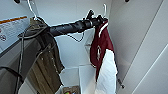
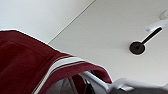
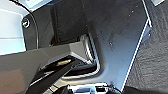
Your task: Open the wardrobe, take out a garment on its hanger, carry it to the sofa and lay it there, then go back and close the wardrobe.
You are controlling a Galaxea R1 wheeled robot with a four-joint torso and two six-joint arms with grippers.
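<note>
left arm (image 1: 72, 27) reaches in from the left across the open wardrobe (image 1: 75, 15), black and cable-wrapped, its tip up at the hanger (image 1: 103, 26) of the garment (image 1: 101, 47). left end effector (image 1: 98, 21) sits right at the hanger's shoulder/hook area; looks closed on the hanger, but the fingers are hard to make out, so i can't tell the grip for sure.

garment: maroon body, white sleeve (image 1: 107, 72) hanging down in front, small white emblem on the chest. it hangs on the right side of the wardrobe interior, close to the right inner wall. hanger hook (image 1: 105, 7) curves up toward the top of the cabinet.

olive-brown garment (image 1: 47, 67) hangs on the left side, partly behind the arm, on its own white hanger (image 1: 31, 8). well apart from the maroon one.

white shelf box (image 1: 86, 77) low in the wardrobe, between the two garments.

left wrist view: maroon fabric with white-striped collar (image 2: 60, 66) close up, white hanger arm (image 2: 96, 80) just under it, white wardrobe panel above with a dark round fitting (image 2: 137, 47).

right wrist view: robot's own dark body parts and grey carpet floor (image 3: 152, 57); right end effector state can't be told.
</note>
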